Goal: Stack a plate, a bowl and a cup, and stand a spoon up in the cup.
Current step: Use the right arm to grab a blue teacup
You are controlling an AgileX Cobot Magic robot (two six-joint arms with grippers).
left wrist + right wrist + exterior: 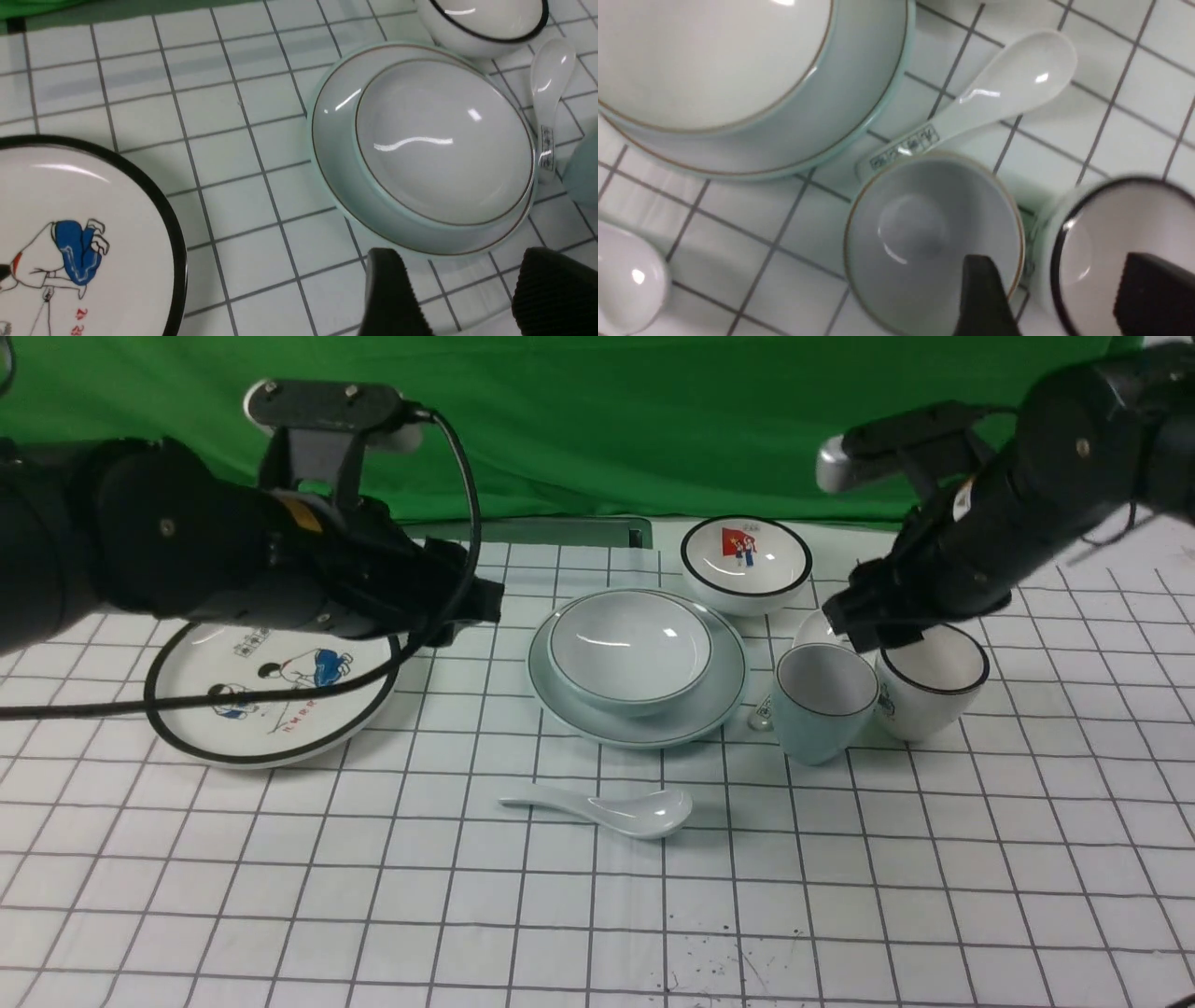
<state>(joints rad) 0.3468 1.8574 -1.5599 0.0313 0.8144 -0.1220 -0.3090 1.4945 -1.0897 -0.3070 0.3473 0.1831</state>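
Right pincer: jaws apart, empty, hovering over where the cup meets the black-rimmed cup (wrist view: one finger over each mouth). Cup stands upright on the desk, just right of the plate. Bowl sits in the plate. Spoon lies near-side of the plate. Left pincer: apart, empty, left of the plate.

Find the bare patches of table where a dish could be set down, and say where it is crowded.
Bare: the wide front strip of table nearer than the spoon; the gap between the cartoon plate and the plate; the far right beyond the black-rimmed cup. Crowded: around the cup, printed spoon and picture bowl.
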